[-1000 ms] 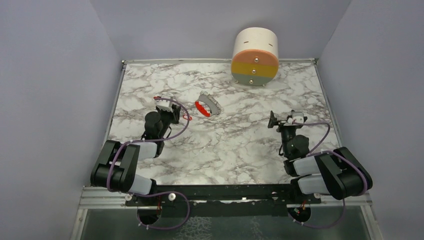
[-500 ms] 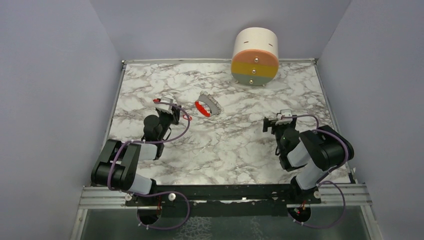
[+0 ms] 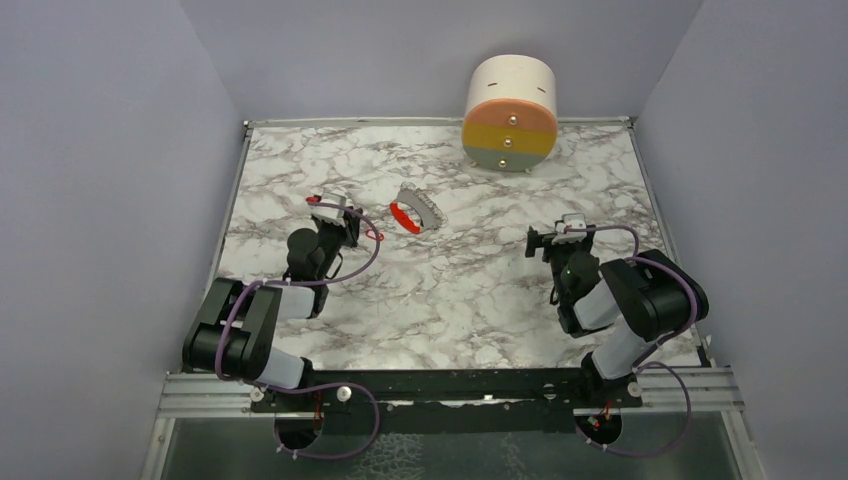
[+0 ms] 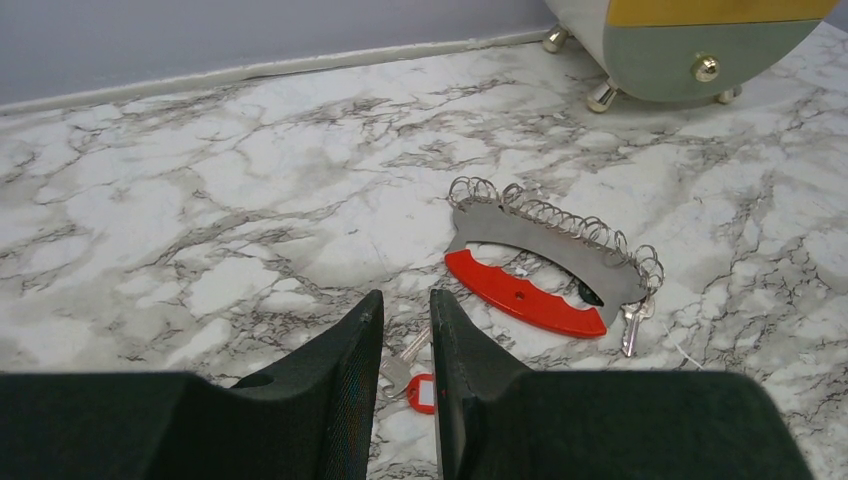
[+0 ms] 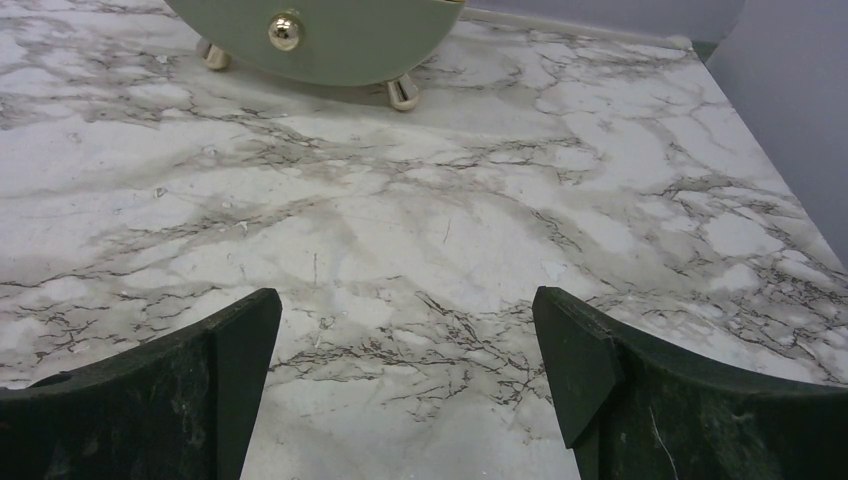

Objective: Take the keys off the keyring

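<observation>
Red-headed key (image 4: 421, 392) lies on the marble table (image 4: 250, 200), beyond and well below my left gripper's (image 4: 406, 300) narrowly parted jaws. Touching it? No. Keyring (image 4: 545, 240) sits just beyond, another key (image 4: 631, 328) at its end. Right gripper (image 5: 405, 300) gapes wide above the marble.
</observation>
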Action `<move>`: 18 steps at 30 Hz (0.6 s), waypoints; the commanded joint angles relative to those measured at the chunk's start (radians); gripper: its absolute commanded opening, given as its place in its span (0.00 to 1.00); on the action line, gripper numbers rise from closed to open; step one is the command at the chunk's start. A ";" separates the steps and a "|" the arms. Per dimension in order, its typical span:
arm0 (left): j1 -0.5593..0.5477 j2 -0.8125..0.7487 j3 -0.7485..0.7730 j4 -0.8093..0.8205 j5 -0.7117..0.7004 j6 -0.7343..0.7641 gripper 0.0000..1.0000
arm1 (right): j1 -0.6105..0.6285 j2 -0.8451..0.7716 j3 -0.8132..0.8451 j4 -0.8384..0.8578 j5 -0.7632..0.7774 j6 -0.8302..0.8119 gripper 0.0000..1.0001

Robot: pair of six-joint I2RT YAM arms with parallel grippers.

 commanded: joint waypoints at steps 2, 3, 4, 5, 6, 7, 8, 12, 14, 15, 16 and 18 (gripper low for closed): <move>-0.004 0.014 0.023 0.014 -0.001 0.004 0.26 | -0.006 -0.009 0.010 0.059 0.003 0.007 0.99; -0.003 0.011 0.020 0.014 -0.001 0.004 0.26 | -0.006 -0.009 0.010 0.058 0.002 0.006 0.99; -0.004 0.007 0.016 0.015 -0.002 0.004 0.26 | -0.006 -0.010 0.012 0.053 0.003 0.007 1.00; -0.004 0.005 0.014 0.014 -0.003 0.004 0.26 | -0.007 -0.010 0.014 0.047 0.003 0.009 1.00; -0.004 0.004 0.013 0.014 -0.005 0.003 0.26 | -0.007 -0.011 0.017 0.041 0.004 0.010 1.00; -0.003 0.002 0.013 0.014 -0.005 0.003 0.26 | -0.008 -0.012 0.017 0.039 0.004 0.011 1.00; -0.003 0.000 0.010 0.014 -0.005 0.002 0.26 | -0.009 -0.012 0.019 0.035 0.003 0.012 1.00; 0.000 0.006 0.005 -0.002 0.000 0.000 0.26 | 0.000 0.000 0.002 -0.003 0.000 0.002 0.99; 0.000 0.006 0.005 -0.002 0.000 0.000 0.26 | 0.000 0.000 0.002 -0.003 0.000 0.002 0.99; 0.000 0.006 0.005 -0.002 0.000 0.000 0.26 | 0.000 0.000 0.002 -0.003 0.000 0.002 0.99; 0.000 0.006 0.005 -0.002 0.000 0.000 0.26 | 0.000 0.000 0.002 -0.003 0.000 0.002 0.99; 0.000 0.006 0.005 -0.002 0.000 0.000 0.26 | 0.000 0.000 0.002 -0.003 0.000 0.002 0.99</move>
